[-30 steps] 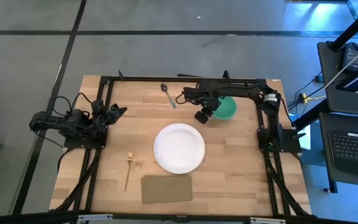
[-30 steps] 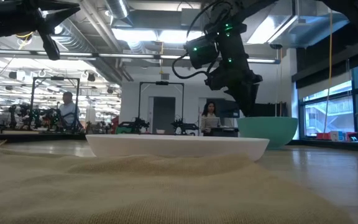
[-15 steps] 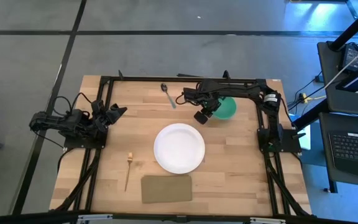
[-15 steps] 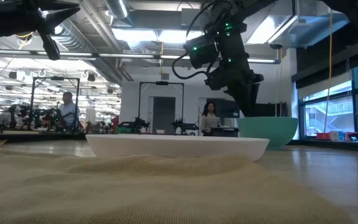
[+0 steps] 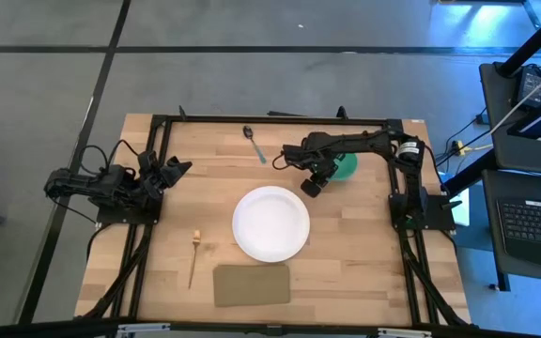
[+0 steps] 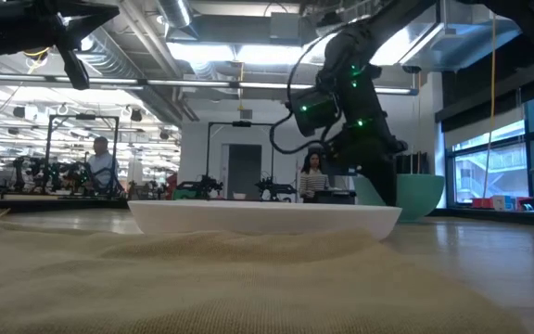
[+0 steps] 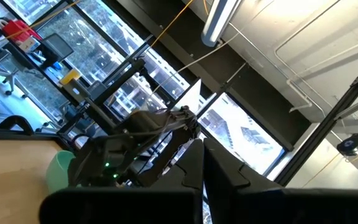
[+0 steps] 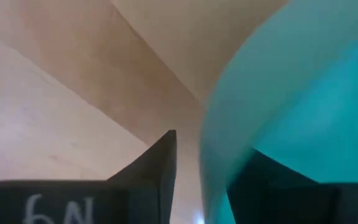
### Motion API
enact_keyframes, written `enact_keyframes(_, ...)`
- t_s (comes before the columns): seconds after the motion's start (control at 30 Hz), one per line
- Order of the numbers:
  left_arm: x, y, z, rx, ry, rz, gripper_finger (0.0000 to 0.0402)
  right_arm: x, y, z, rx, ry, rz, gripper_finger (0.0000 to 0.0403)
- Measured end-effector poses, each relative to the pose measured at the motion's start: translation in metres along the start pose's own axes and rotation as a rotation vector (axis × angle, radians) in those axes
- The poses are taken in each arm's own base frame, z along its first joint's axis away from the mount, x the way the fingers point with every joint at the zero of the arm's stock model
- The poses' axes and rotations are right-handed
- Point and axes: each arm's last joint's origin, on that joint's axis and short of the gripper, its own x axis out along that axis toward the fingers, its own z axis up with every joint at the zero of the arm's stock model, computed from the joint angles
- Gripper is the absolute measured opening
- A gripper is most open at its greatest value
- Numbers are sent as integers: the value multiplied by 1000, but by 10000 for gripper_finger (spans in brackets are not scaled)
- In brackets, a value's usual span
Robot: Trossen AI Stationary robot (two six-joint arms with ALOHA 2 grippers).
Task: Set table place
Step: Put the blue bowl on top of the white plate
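At the far right part of the tabletop (image 5: 346, 253), the right end effector (image 5: 325, 175) sits at the near-left rim of the teal bowl (image 5: 344, 164). In the right wrist view its two dark fingers (image 8: 157, 165) straddle the bowl's wall, one outside and one inside, open to a narrow gap with the rim between them, so it does not have hold of the bowl yet. White characters are printed on the end effector's body in that view; they look like "N9" seen upside down, but I cannot read them surely.

The white plate (image 5: 270, 222) lies at the middle of the tabletop, just nearer than the bowl and to its left, apart from it. The dark spoon (image 5: 253, 142) lies at the far edge, left of the right end effector, its long axis slanting from far-left to near-right with the bowl end farthest. The pale fork (image 5: 193, 257) lies left of the plate, its long axis running near to far, its head toward the far side. The tan mat (image 5: 252, 284) lies just in front of the plate.

The left end effector (image 5: 175, 167) is held up high over the tabletop's left edge, well apart from everything; I cannot tell how far open it is.
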Motion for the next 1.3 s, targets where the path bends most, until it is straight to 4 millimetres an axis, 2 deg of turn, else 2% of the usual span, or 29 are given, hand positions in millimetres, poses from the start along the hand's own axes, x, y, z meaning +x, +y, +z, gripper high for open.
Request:
enact_keyframes(0.1, 0, 0, 0, 0, 0, 0, 8, 6, 2, -1, -30, -4, -2, 86)
enact_keyframes(0.23, 0, 0, 0, 0, -1, 0, 15, 3, 5, -3, -65, -23, -45, 21)
enact_keyframes(0.33, 0, 0, 0, 0, -1, 0, 17, -5, 9, -1, -82, -42, -59, 20)
enact_keyframes(0.5, 0, 0, 0, 0, -1, 1, 12, -31, 20, -2, -139, -95, -58, 19)
enact_keyframes(0.73, 0, 1, -1, 5, 5, 10, 2, -82, 42, -11, -212, -256, -28, 17)
enact_keyframes(0.87, 0, 1, -1, 7, 1, 23, 10, -107, 61, -23, -269, -319, -10, 19)
enact_keyframes(1.03, 0, 2, 0, 8, -12, 39, 17, -128, 96, -46, -378, -405, 39, 17)
enact_keyframes(1.3, 0, 2, 0, 8, -12, 40, 14, -135, 149, -89, -562, -503, 74, 19)
